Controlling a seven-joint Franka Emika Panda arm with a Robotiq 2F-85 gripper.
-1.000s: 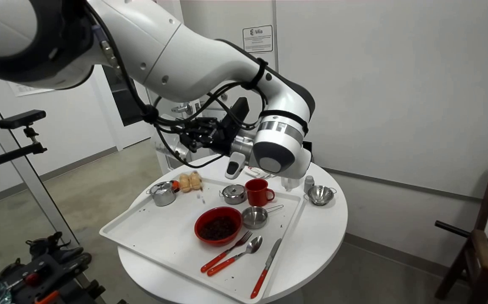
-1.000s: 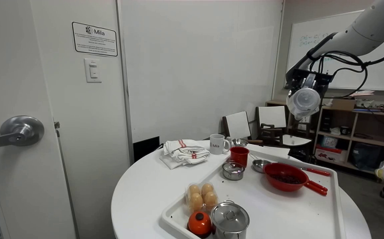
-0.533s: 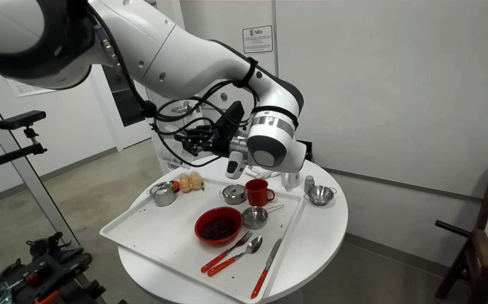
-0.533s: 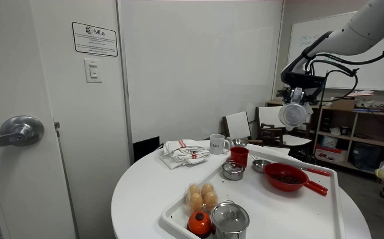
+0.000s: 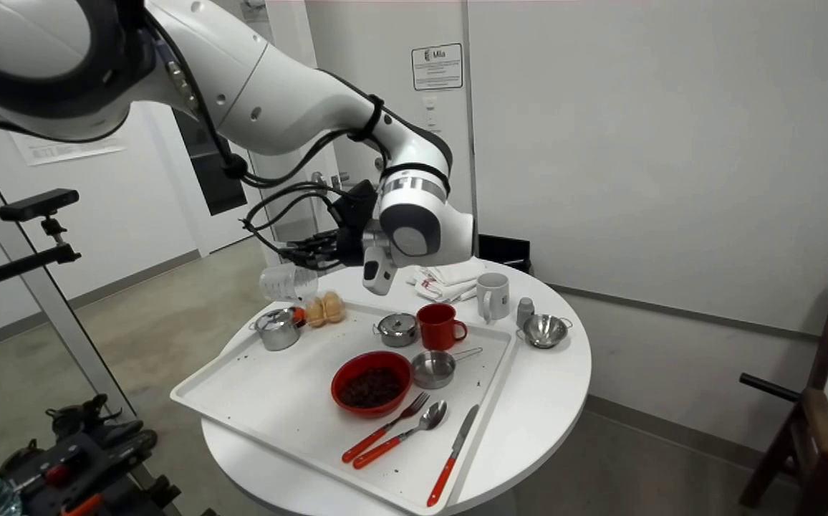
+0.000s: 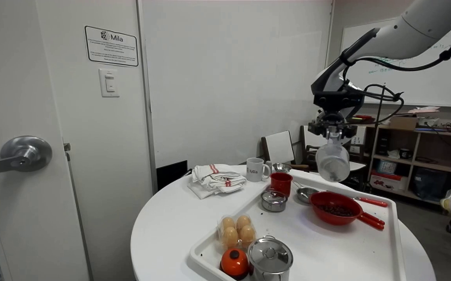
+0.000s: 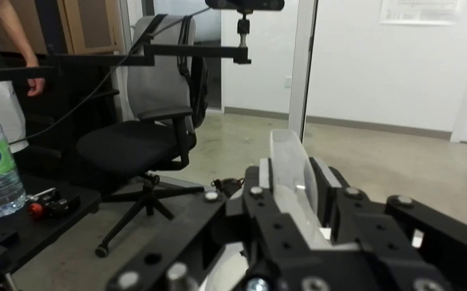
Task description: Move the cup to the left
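Observation:
A clear plastic cup (image 5: 289, 282) hangs in the air, tilted, above the far-left end of the tray. It shows again as a see-through cup (image 6: 332, 163) in an exterior view, its round end turned partly towards that camera. My gripper (image 7: 293, 173) is shut on the cup's flat translucent handle (image 7: 292, 155), one pad on each side. The body of the cup is hidden below the jaws in the wrist view. In an exterior view the gripper (image 6: 332, 132) stands right above the cup, touching only its handle.
On the table, the white tray (image 6: 327, 253) bears a red bowl (image 5: 371, 384), red mug (image 5: 437, 327), lidded pots (image 5: 276, 330), eggs (image 6: 236, 232) and cutlery (image 5: 450, 455). Beyond it are a white mug (image 6: 255, 169), folded towels (image 6: 217, 179) and a small strainer (image 5: 544, 331).
The arm has come down and moved leftward in both exterior views, carrying the clear cup. The cup has turned in tilt. The white mug behind the arm now shows fully. Things on the tray stayed put.

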